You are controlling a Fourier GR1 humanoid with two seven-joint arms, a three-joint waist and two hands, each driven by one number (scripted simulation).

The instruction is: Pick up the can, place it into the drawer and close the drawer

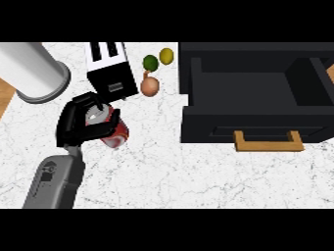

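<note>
At the left of the frame, the left robot hand is curled around the can, with the open drawer lying to the right across bare desk.

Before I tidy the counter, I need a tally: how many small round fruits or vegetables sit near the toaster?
3, all between the toaster and the open drawer: a yellow lemon, a green lime beside it, and a tan onion nearer the robot. The toaster may hide others.

On the worktop, the open drawer sits at right, the toaster far left of it, the can just nearer than the toaster, in the left hand.
</note>
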